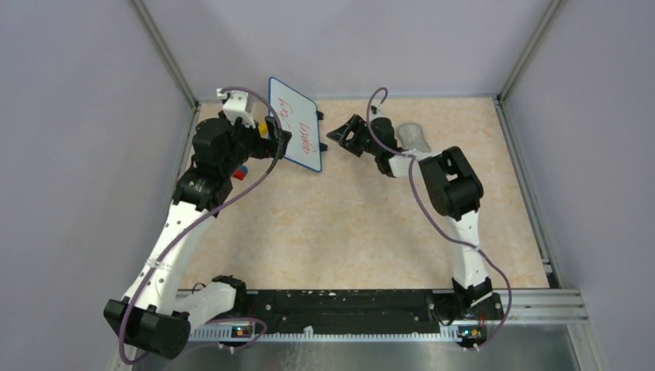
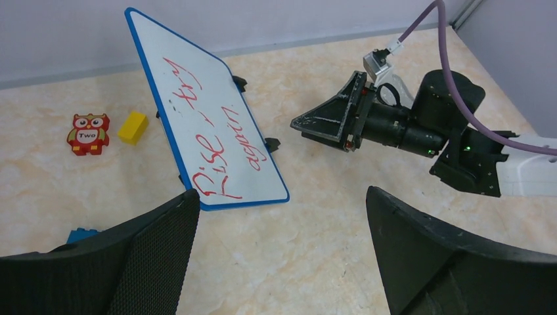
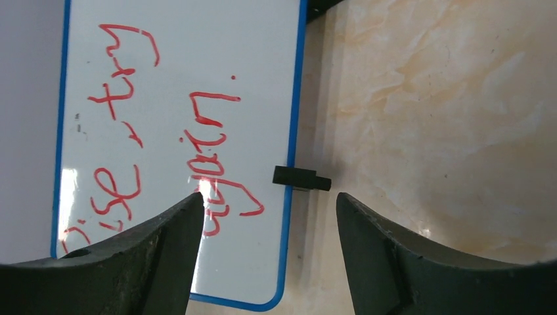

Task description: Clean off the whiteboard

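Observation:
The whiteboard (image 1: 297,124) stands tilted on small black feet at the back of the table, white with a blue frame and red handwriting. It also shows in the left wrist view (image 2: 210,118) and the right wrist view (image 3: 177,131). My left gripper (image 1: 276,143) is open and empty, just left of the board's near end; in its own view (image 2: 282,216) the board's near corner lies by the left finger. My right gripper (image 1: 340,135) is open and empty, just right of the board, facing it (image 3: 269,210).
A grey lumpy cloth (image 1: 413,137) lies behind my right arm at the back right. An owl block (image 2: 87,132), a yellow block (image 2: 133,126) and a blue block (image 2: 82,233) lie left of the board. Walls close the back and sides.

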You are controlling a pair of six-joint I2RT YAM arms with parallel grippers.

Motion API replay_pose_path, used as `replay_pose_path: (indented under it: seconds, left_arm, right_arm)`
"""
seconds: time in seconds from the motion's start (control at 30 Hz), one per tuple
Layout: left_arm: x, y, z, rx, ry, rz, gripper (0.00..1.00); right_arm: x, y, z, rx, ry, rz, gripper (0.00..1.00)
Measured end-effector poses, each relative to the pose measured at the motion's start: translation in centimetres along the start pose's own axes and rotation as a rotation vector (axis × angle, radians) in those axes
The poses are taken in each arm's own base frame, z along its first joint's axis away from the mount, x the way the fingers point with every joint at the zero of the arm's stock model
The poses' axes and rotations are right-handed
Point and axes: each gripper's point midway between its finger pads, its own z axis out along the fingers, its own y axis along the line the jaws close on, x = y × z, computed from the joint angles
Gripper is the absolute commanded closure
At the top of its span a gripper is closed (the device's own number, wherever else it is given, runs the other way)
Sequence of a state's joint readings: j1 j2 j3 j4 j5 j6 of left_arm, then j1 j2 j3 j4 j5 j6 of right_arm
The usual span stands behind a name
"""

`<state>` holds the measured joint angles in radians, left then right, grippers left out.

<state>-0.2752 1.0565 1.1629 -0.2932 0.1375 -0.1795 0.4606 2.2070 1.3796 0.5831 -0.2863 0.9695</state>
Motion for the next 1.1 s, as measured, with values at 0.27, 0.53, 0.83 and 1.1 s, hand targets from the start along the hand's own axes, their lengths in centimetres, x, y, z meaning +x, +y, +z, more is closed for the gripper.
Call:
replay_pose_path:
  seconds: [0.27, 0.53, 0.83, 1.1]
  left_arm:
    - [3.3, 0.9, 0.7, -0.01, 0.062, 0.035, 0.01]
    - [4.7, 1.5, 0.6, -0.025, 0.08, 0.045, 0.01]
    - [4.0, 1.6, 0.1, -0.037, 0.042, 0.052, 0.01]
    - [4.4, 1.9, 0.1, -0.045, 0.046, 0.051, 0.01]
  right_arm:
    - [2.1, -3.0, 2.3, 0.041, 0.067, 0.028, 0.32]
    - [3.1, -2.4, 3.1, 0.008, 0.105, 0.01, 0.33]
    - [4.8, -1.5, 4.2, -0.034, 0.147, -0.012, 0.42]
    - [5.0, -1.9, 4.7, -0.01, 0.156, -0.033, 0.47]
